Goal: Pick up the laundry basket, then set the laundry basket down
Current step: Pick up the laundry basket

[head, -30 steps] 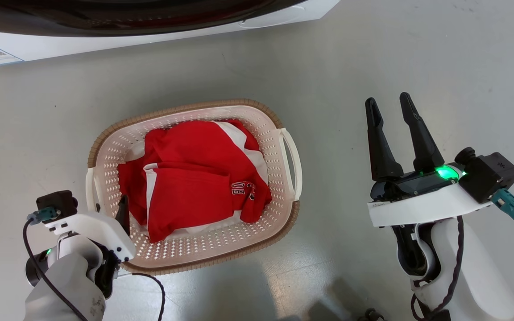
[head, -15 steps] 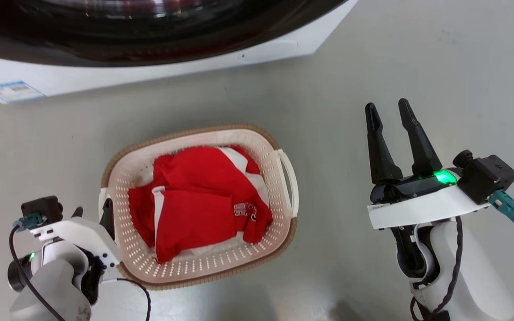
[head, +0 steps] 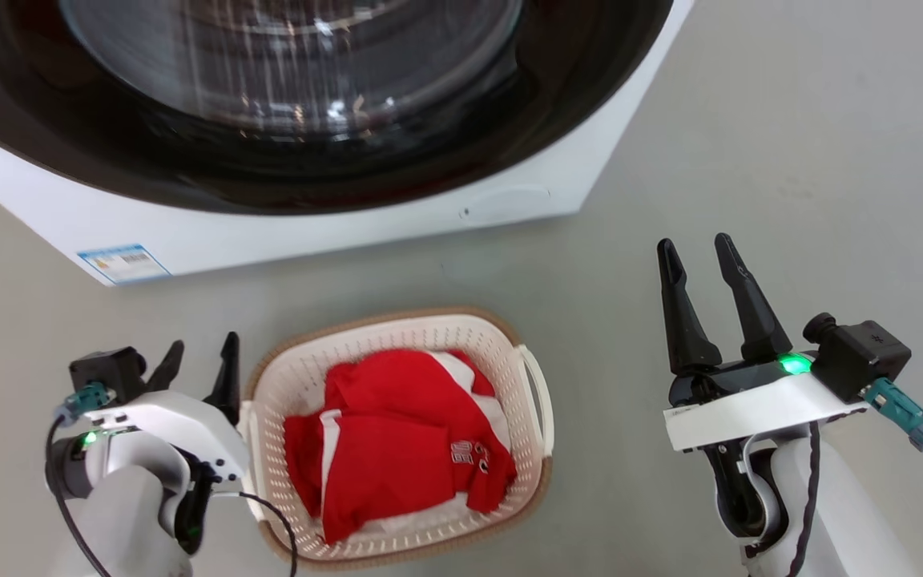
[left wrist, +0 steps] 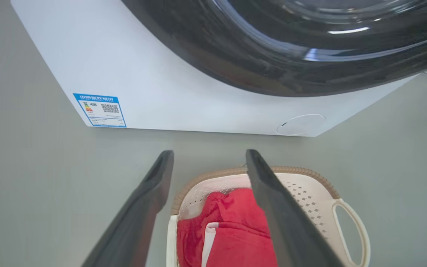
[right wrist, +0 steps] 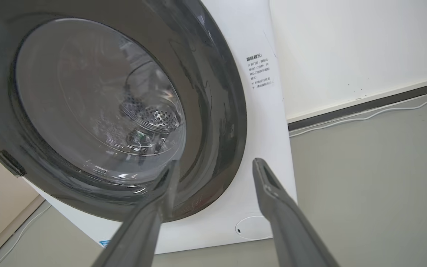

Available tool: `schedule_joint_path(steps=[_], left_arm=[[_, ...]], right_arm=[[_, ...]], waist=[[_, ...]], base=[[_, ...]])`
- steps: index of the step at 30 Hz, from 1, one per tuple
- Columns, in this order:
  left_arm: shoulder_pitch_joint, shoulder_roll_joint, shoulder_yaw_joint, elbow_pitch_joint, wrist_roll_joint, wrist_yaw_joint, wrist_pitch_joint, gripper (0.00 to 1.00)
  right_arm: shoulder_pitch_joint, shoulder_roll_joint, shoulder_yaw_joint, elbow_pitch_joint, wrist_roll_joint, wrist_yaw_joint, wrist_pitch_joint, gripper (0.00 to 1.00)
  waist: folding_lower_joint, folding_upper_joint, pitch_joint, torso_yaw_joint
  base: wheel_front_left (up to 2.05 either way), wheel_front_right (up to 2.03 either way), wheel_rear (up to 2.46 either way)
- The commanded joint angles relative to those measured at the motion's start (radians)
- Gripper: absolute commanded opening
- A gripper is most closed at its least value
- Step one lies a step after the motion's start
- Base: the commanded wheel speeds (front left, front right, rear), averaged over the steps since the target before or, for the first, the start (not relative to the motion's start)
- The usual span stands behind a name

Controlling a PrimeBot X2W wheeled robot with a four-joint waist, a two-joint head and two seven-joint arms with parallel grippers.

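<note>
- Laundry basket (head: 429, 332): cream-white perforated plastic with a tan woven-look rim (head: 381, 312). It sits upright on the grey floor (head: 790, 160) at 6 o'clock in the head view. A white loop handle (head: 540, 405) shows on its 3 o'clock side.
- Red garment (head: 397, 449): crumpled inside the basket, with white panels and a small print.
- Left gripper (head: 202, 357): at 9 o'clock of the basket. Its fingers are spread apart and hold nothing, and the nearer finger stands just beside the rim. The left wrist view looks between them (left wrist: 208, 159) onto the basket (left wrist: 302, 193).
- Right gripper (head: 695, 256): at 3 o'clock, well apart from the basket. Its fingers are parted and empty.
- Washing machine (head: 349, 232): a white front-loader at 12 o'clock of the basket. Its dark glass door (right wrist: 98, 111) is closed, and a blue label (head: 123, 263) sits at its lower corner.
</note>
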Motion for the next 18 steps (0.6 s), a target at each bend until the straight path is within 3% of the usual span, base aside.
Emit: schedule_joint_path(steps=[1, 18], left_arm=[[0.023, 0.017, 0.037, -0.046, 0.023, -0.003, -0.006, 1.0], [0.236, -0.092, 0.178, -0.445, 0.176, -0.012, -0.006, 1.0]], right_arm=[[0.016, 0.002, 0.013, -0.016, -0.011, 0.007, -0.014, 1.0], [0.102, -0.006, -0.031, -0.011, -0.062, 0.007, -0.014, 1.0]], waist=[[0.0, 0.0, -0.055, 0.028], [0.0, 0.0, -0.23, 0.111]], base=[[0.0, 0.0, 0.0], [0.0, 0.0, 0.0]])
